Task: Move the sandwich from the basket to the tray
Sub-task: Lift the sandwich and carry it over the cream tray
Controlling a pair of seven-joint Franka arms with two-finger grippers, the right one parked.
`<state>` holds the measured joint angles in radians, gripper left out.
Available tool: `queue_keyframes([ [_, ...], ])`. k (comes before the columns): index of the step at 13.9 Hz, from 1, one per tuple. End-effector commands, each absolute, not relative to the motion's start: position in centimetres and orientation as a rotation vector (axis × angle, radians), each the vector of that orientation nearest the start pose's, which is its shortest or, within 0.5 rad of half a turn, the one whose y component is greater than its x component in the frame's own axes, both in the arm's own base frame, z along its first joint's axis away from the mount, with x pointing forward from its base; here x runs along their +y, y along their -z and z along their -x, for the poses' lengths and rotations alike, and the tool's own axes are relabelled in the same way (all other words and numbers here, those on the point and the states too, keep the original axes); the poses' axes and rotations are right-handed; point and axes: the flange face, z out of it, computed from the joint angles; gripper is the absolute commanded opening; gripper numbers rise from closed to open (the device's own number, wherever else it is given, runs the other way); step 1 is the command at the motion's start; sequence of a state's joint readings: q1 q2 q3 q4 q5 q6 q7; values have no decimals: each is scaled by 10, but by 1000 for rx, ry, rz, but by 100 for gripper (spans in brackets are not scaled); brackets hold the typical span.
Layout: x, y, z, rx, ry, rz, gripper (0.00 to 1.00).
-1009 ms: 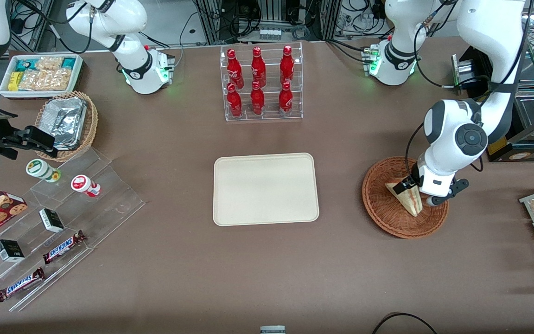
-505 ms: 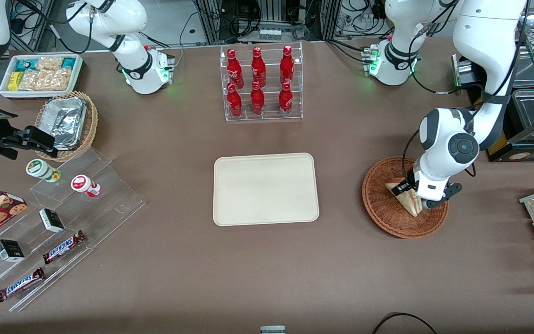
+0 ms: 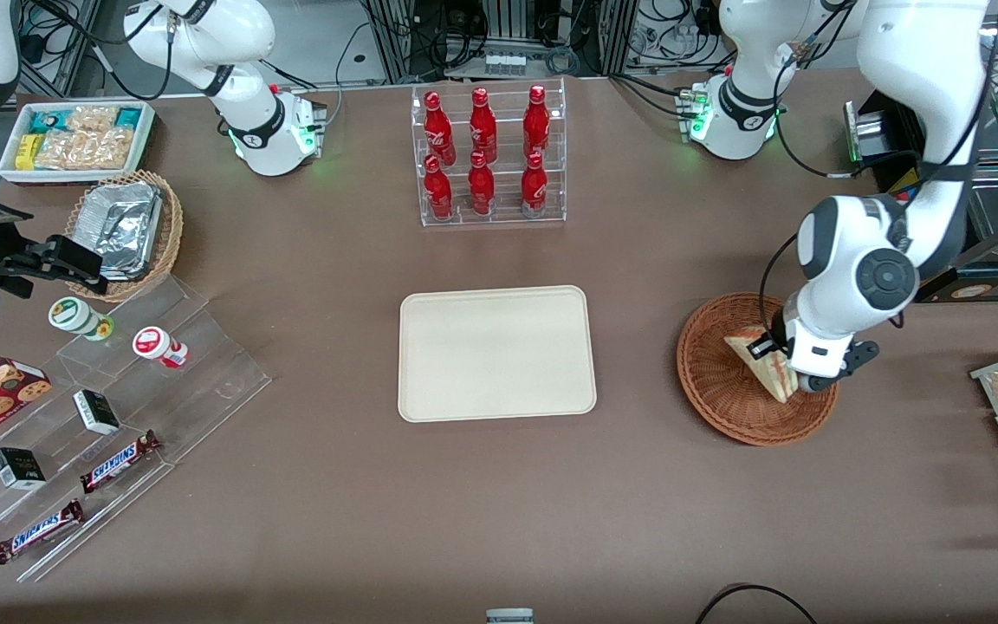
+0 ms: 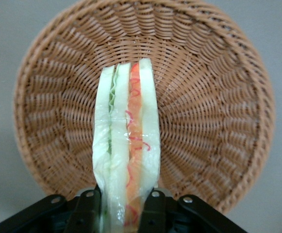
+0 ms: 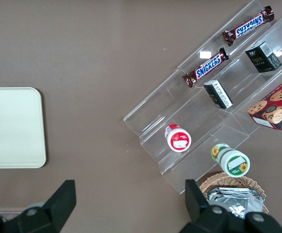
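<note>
Gripper sits low over the basket, its 2 fingers clamped on either side of the sandwich. Sandwich stands on edge in the basket, red and green filling stripe facing the wrist camera; cannot tell if its lower end touches the wicker. Tray lies flat, well apart from the basket, toward the parked arm's end. Rack of 6 red bottles stands farther from the front camera than the tray.

The left arm is glossy white with a dark round joint cap, black cables along it — its gripper, over the basket, has black fingers.
</note>
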<state>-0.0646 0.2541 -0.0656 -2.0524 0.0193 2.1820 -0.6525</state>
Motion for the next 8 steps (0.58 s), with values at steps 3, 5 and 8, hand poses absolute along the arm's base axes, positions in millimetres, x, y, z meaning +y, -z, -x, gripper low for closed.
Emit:
queue_keyframes([
  [3,-140,-369,-589,-614,-240,3006,0],
  [5,-178,-367,-583,-519,-250,3019,0],
  [8,-248,-347,-575,-376,-264,3042,0],
])
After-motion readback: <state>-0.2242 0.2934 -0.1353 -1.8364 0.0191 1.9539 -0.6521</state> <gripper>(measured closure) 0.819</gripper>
